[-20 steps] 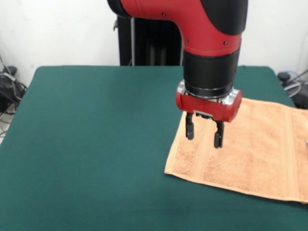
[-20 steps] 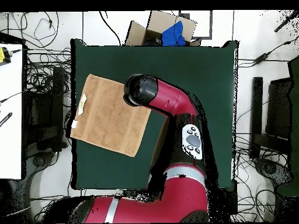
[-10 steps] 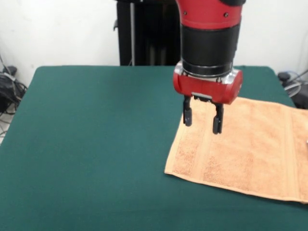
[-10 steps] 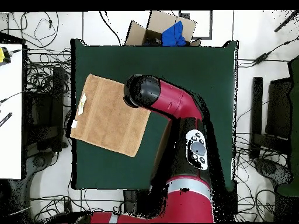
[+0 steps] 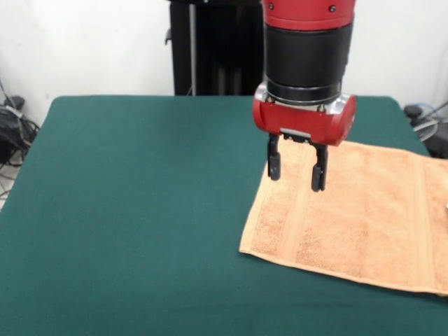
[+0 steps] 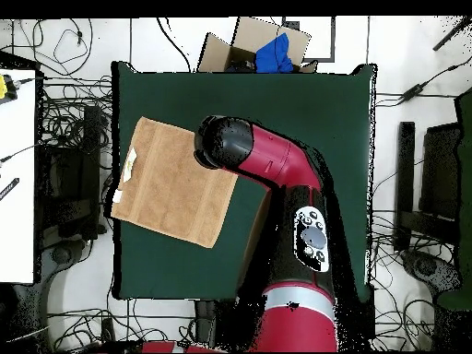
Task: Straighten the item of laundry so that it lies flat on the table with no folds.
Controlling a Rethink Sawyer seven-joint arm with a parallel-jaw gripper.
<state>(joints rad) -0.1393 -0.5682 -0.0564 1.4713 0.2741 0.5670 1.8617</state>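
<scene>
Your towel point(image 5: 357, 224) lies spread flat on the table point(image 5: 140, 210), with no folds showing in either view. In the front view it sits at the right side of the table and runs off the picture's right edge; its left corner points toward the table's middle. From overhead the towel point(image 6: 173, 182) is a slightly turned rectangle at the left side of the table point(image 6: 304, 111), with one edge reaching out to, or just past, the table's left border. You can see woven bands running across it near the short ends, and a small white tag point(image 6: 131, 162) near its left edge in the overhead view.

Your gripper point(image 5: 297, 168) hangs straight down over the towel's near left corner as seen from the front, clear of the cloth. The jaws stand parted, with nothing between them, and both black fingers point(image 5: 274, 164) point at the towel below. From overhead the arm point(image 6: 277, 166) hides the gripper itself; its black end sits over the towel's right edge.

Beyond the table's far side in the overhead view you have a cardboard box point(image 6: 267, 41) with something blue in it, and cables on the floor around the table.
</scene>
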